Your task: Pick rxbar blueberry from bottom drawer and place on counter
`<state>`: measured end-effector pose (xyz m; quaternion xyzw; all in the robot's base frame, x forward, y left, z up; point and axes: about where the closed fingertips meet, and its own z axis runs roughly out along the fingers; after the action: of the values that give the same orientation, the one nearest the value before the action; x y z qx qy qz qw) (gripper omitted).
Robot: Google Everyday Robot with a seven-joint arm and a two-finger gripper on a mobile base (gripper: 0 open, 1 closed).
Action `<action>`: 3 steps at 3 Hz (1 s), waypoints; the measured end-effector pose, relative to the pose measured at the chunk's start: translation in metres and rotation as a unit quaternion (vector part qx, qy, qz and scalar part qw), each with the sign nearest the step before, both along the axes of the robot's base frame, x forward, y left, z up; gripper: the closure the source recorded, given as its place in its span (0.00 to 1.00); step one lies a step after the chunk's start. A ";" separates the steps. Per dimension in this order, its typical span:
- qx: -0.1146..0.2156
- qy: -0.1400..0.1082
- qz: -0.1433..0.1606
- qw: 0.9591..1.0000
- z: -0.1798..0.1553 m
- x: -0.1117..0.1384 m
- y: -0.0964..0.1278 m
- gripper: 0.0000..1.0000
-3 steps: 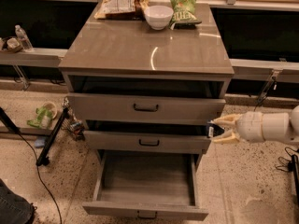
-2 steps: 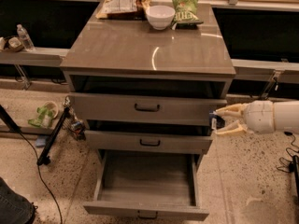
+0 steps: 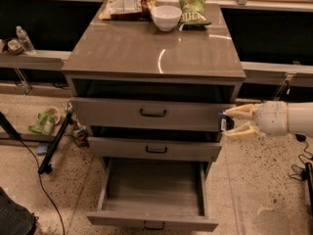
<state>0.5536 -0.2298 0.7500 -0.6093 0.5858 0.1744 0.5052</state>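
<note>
Since a second ago the pincer (image 3: 226,124) has climbed from the level of the middle drawer (image 3: 156,150) to that of the top drawer's front (image 3: 122,114), staying close to the cabinet's right corner. It is clenched on the rxbar blueberry (image 3: 222,120), which shows as a small dark blue sliver between the two pale fingers, one above and one below it. The bar is out of the bottom drawer (image 3: 146,220), which stands pulled open with nothing visible on its floor, and it is not yet on the counter (image 3: 146,53).

The bar is probably light and fairly stiff, but its wrapper looks slick, so it could slide or twist under a loose grip. Pinching across the flat faces near the middle should suit it best. How much of the bar lies between the fingers cannot be made out.

The white forearm reaches in from the right edge, roughly level, with the pincer pointing left at the cabinet's side. It hangs below the counter's edge, so by my reading it must rise further before it can move inward. The near half of the counter is bare. A white bowl (image 3: 166,17), a green chip bag (image 3: 193,10) and a tan snack bag (image 3: 127,5) sit along the back.
</note>
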 end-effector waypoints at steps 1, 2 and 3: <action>0.003 -0.042 0.037 0.998 0.068 0.025 0.014 1.00; 0.000 -0.068 0.063 0.996 0.107 0.046 0.025 1.00; -0.003 -0.087 0.074 0.993 0.136 0.066 0.033 1.00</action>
<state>0.6197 -0.1969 0.8861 -0.6650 0.4934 0.1562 0.5384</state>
